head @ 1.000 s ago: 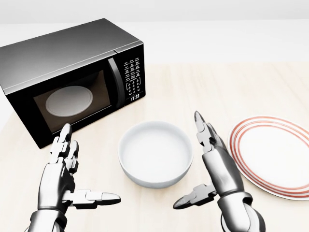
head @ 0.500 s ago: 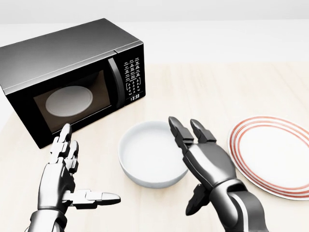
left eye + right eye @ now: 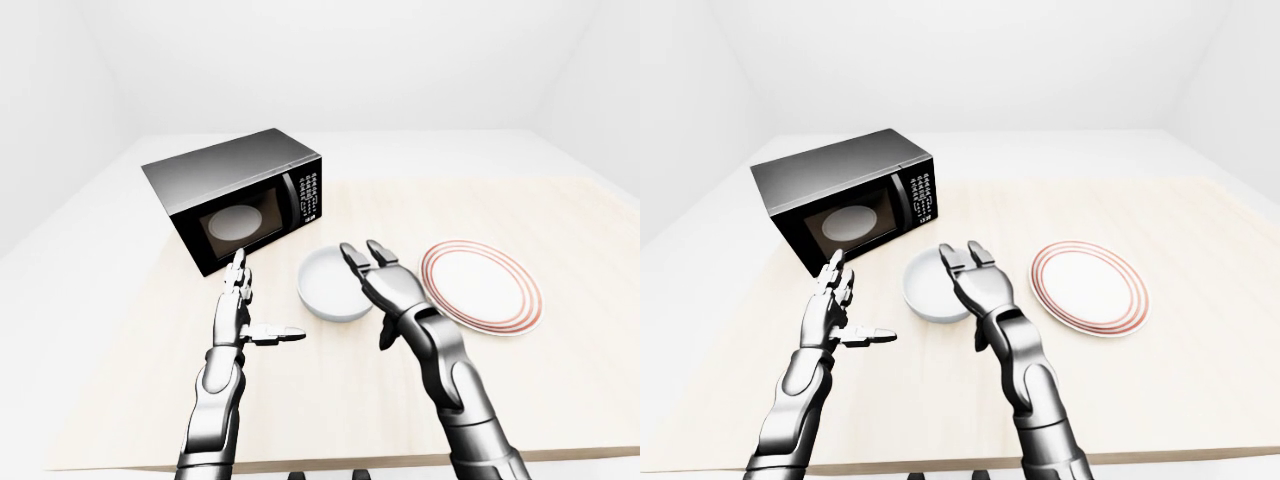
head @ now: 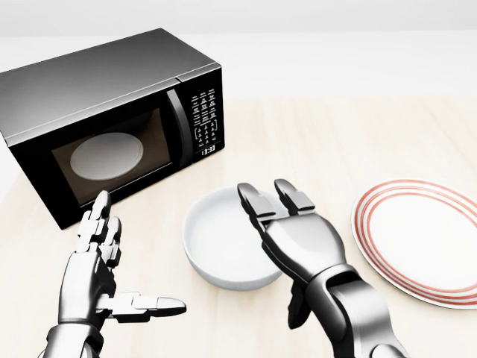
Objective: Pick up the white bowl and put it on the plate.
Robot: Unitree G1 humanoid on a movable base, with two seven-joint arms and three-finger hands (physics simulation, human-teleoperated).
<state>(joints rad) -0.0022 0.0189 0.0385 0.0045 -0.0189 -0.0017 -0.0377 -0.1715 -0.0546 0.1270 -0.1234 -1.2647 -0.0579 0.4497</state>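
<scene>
The white bowl sits upright on the wooden table, in the lower middle of the head view. My right hand hovers over the bowl's right side with its back toward the camera. Its fingers stretch across the rim, its thumb hangs below, and it is open; whether it touches the bowl is hidden. The red-ringed white plate lies to the right of the bowl with nothing on it. To the left of the bowl, my left hand stands open and apart from it, thumb pointing right.
A black microwave with its door closed stands at the upper left of the head view, just above the left hand. The light wooden table stretches out to the right and above the plate, with its near edge at the bottom of the eye views.
My right hand has swung left from beside the bowl and turned over onto its right rim. The left hand, bowl and plate have not moved.
</scene>
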